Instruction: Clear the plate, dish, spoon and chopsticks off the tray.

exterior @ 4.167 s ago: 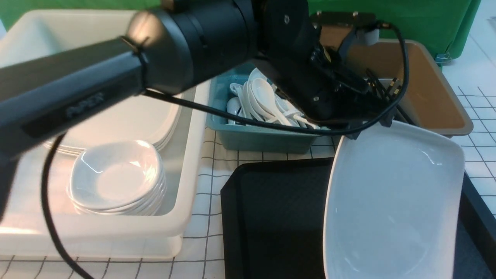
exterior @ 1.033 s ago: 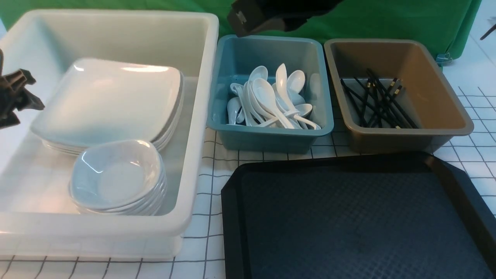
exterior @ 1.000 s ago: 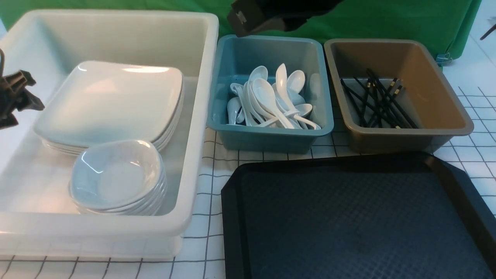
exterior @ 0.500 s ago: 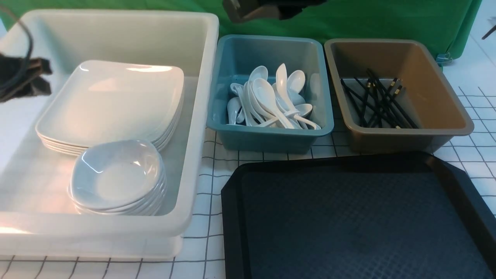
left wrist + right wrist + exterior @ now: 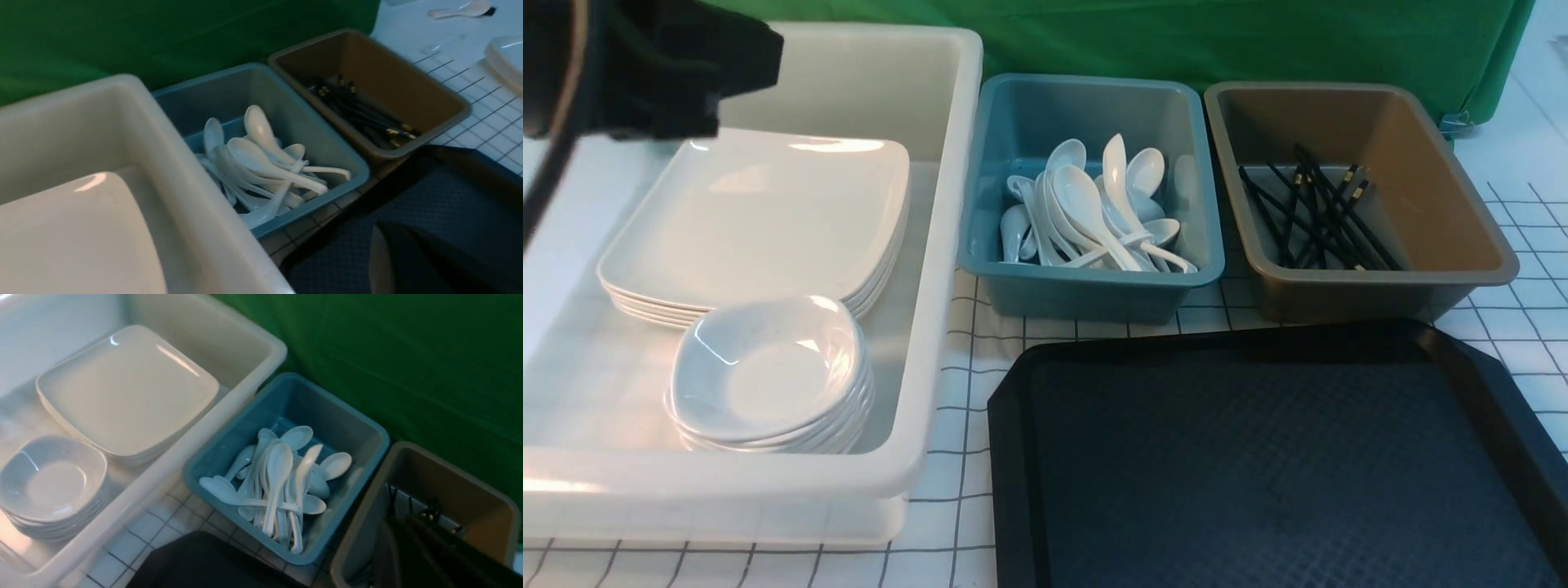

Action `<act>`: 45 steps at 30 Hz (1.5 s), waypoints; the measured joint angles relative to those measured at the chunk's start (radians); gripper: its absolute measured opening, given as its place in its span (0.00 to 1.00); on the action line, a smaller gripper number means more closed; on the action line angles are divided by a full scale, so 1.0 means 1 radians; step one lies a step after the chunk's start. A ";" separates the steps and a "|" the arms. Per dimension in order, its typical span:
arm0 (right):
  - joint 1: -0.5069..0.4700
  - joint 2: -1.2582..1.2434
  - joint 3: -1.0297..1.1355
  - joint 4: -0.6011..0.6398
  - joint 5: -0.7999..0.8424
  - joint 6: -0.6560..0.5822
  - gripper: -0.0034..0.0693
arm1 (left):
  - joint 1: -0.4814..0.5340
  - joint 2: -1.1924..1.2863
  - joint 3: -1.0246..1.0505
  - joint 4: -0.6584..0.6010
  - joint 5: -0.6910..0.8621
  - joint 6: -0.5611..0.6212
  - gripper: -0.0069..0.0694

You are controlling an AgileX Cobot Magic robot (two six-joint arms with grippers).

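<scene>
Plate (image 5: pixel 760 212) shifted from over tray (image 5: pixel 1258 457) onto stack in white bin (image 5: pixel 943 269); left gripper (image 5: pixel 384 228) drawn back, fingers together, right gripper (image 5: pixel 396 522) likewise closed. Dishes (image 5: pixel 768 376), spoons (image 5: pixel 1086 208), chopsticks (image 5: pixel 1327 216) seen binned; clearing judged finished, visible tray bare.

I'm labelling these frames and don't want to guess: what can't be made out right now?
- Front view: the near edge of the tray, cut off by the frame.
- Front view: the far-left corner of the white bin, behind the dark arm.
- Right wrist view: many chopsticks, blurred and behind the jaws.
- Any view: the exact spoon count, since the spoons overlap.
</scene>
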 joint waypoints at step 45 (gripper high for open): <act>0.000 -1.301 1.509 -0.342 -0.931 0.514 0.25 | -0.029 -0.491 0.752 0.087 -0.265 -0.175 0.09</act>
